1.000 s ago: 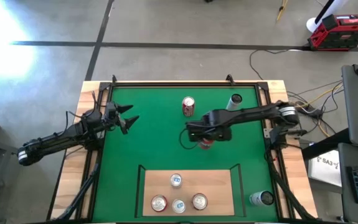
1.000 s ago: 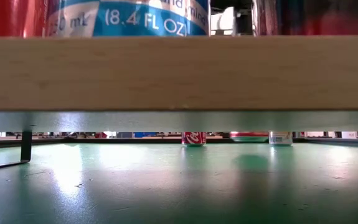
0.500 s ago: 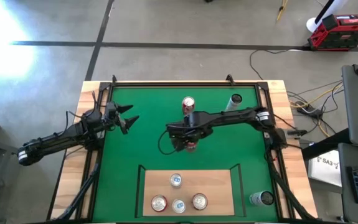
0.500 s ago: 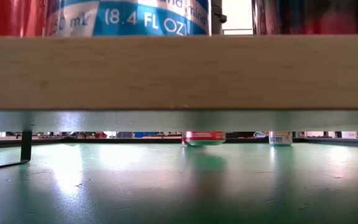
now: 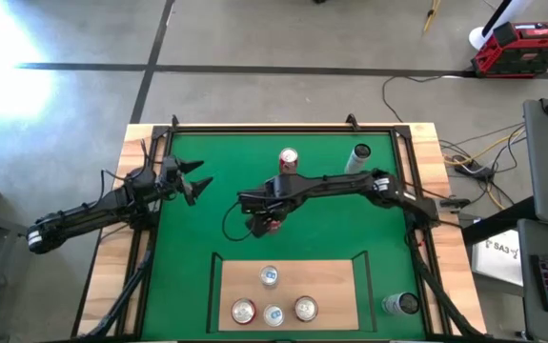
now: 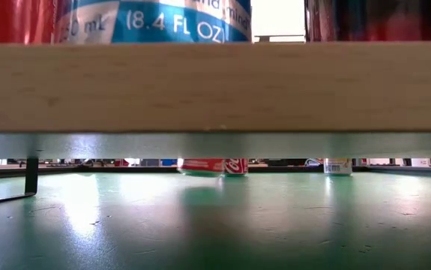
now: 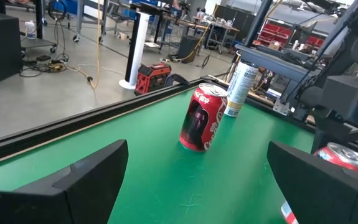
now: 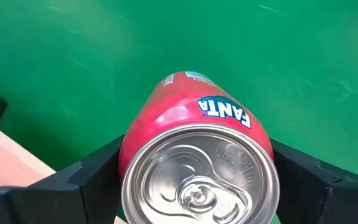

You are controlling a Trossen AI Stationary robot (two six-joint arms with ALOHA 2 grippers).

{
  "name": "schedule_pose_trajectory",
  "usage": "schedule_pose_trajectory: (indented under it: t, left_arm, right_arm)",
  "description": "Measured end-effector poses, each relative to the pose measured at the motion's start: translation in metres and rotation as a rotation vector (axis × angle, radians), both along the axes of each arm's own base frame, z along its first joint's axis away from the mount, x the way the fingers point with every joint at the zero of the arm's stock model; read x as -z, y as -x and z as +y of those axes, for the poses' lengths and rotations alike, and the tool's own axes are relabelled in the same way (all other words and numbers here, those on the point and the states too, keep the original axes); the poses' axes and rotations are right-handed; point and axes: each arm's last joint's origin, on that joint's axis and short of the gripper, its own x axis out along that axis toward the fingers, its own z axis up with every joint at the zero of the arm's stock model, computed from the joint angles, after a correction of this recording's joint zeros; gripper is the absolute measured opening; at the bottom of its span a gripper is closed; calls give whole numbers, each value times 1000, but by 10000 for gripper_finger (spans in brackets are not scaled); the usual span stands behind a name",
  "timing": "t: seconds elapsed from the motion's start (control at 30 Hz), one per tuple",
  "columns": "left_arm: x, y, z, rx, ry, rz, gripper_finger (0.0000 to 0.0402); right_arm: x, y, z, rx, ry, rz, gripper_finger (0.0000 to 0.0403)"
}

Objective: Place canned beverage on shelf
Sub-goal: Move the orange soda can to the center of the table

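My right gripper (image 5: 266, 223) hangs over the middle of the green mat, shut on a red Fanta can (image 8: 197, 155). The low view shows that can's bottom (image 6: 200, 166) just above the mat. The shelf (image 5: 331, 281), a pale board with a black rail, lies at the mat's near edge and carries several upright cans (image 5: 272, 277). A red can (image 5: 288, 160) and a slim pale can (image 5: 359, 154) stand on their bases at the far side. My left gripper (image 5: 197, 181) waits open and level at the mat's left edge. My right gripper pinches the Fanta can's side wall, just below its top rim (image 8: 124, 163), between its two fingers (image 8: 98, 171). The fingers come from above, pointing steeply down, one on either side. The can hangs nearly upright, top up, clear of the mat.
Another can (image 5: 399, 305) stands on the mat right of the shelf. Pale wooden strips (image 5: 111, 276) frame the mat, with black rails along its edges. The shelf's front board (image 6: 215, 86) fills about a third of the low view. Bare mat lies between my right gripper and the shelf.
My right gripper has carried the Fanta can toward the table's left edge, from right of the mat's centre to just left of it. The wrist has rolled as it went. The can has stayed clear of the mat.
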Motion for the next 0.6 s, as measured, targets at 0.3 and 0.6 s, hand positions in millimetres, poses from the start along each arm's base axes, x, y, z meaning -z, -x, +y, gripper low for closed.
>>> schedule_pose_trajectory:
  t: [0.3,0.6]
  left_arm:
    - [0,0,0,0,0,0,369]
    - [0,0,0,1,0,1,369]
  right_arm:
    - [3,-18,1,-83,20,-62,307]
    - [3,-18,9,-191,46,-67,308]
